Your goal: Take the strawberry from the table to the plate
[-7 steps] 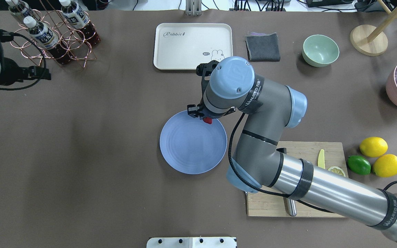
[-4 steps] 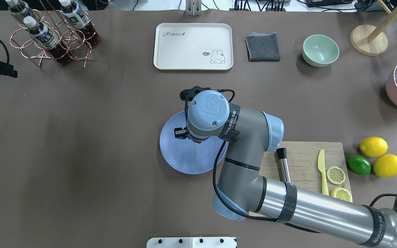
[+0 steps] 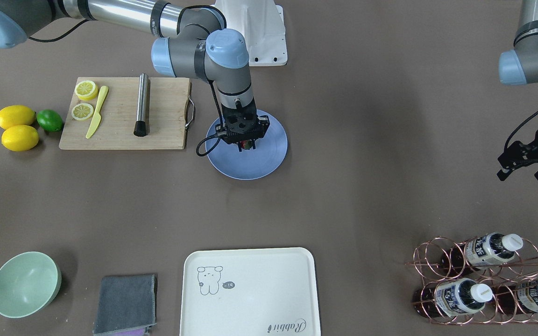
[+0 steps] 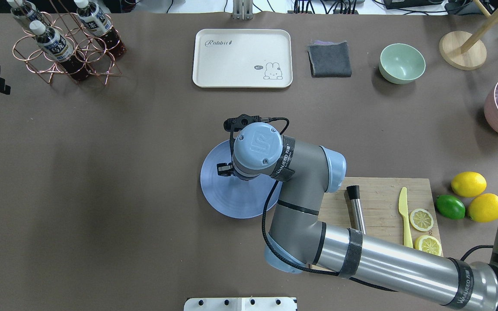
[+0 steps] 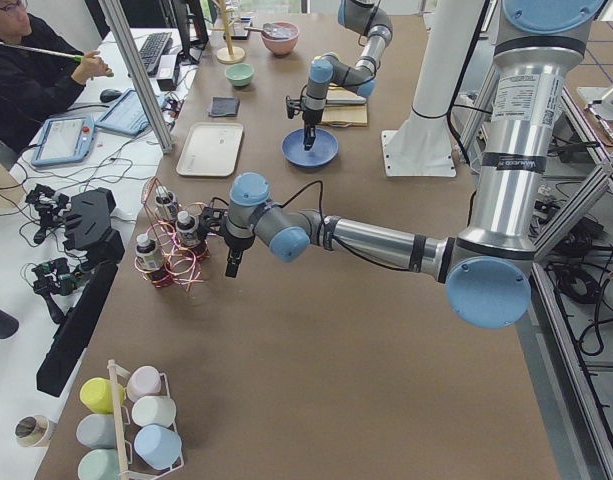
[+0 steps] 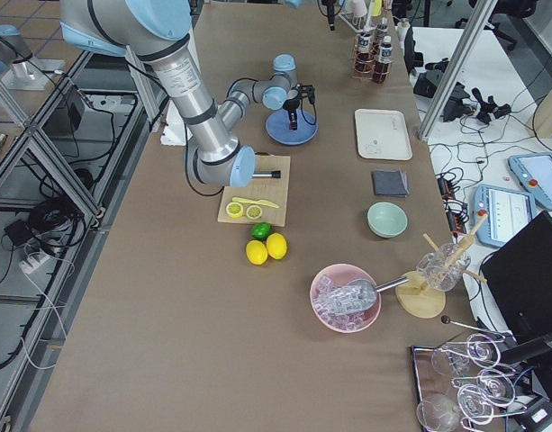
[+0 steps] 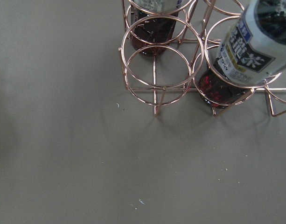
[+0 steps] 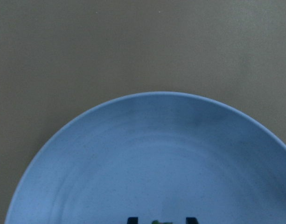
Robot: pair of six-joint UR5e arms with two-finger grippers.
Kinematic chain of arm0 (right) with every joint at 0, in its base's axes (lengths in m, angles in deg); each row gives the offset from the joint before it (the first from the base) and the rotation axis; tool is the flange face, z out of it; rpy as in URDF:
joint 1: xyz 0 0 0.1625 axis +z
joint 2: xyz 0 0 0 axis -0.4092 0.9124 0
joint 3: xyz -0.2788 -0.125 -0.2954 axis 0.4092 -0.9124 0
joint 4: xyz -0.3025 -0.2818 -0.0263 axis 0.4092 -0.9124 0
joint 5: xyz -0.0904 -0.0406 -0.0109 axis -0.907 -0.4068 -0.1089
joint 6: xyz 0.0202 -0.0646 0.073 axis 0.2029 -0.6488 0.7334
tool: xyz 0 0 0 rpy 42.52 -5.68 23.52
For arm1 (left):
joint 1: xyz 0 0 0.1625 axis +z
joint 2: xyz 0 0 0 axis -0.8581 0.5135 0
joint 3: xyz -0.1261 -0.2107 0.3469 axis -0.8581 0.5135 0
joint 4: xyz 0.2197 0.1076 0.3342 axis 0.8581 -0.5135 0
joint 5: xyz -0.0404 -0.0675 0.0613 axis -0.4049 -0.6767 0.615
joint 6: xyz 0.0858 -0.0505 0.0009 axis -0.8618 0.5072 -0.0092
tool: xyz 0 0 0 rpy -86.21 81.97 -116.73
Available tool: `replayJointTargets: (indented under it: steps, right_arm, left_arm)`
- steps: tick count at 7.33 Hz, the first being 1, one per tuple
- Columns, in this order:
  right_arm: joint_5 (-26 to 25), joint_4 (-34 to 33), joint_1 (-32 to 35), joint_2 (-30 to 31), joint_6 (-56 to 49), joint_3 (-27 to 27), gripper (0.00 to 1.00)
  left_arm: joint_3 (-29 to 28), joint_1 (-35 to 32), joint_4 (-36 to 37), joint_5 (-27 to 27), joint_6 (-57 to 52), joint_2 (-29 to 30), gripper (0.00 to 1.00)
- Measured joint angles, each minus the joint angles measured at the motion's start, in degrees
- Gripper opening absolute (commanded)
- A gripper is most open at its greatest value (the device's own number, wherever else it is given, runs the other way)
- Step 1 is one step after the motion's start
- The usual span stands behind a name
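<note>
The blue plate [image 3: 269, 158] [image 4: 223, 201] lies mid-table on the grey-brown table [image 3: 367, 140]. My right gripper [image 3: 247, 144] points straight down over the plate's middle, shut on the small red strawberry [image 3: 247, 146], just above the plate surface. In the right wrist view the plate [image 8: 133, 154] fills the lower frame, and the two fingertips [image 8: 132, 220] flank a green scrap of the strawberry's cap [image 8: 156, 222] at the bottom edge. From overhead the wrist hides the strawberry. My left gripper [image 3: 520, 176] hovers open far off near the bottle rack [image 7: 156, 74], holding nothing.
A wooden cutting board [image 3: 161, 112] with a steel rod, yellow knife and lemon slices lies close beside the plate. Two lemons and a lime [image 3: 49, 120] sit beyond it. A cream tray [image 3: 250, 289], grey cloth [image 3: 125, 303], mint bowl [image 3: 25, 283] and copper bottle rack [image 3: 484, 280] line the far side.
My right arm carried the strawberry from the plate's far rim inward over its middle and lower. The left arm drew back toward the table's left edge.
</note>
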Motion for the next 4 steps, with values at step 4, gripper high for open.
replayJointTargets:
  steps: [4]
  right_arm:
    - [5.54,-7.11,5.09,-0.42,1.29,5.91,1.00]
  left_arm:
    - [-0.39,-0.06,0.09,-0.08,-0.07,0.06,0.98]
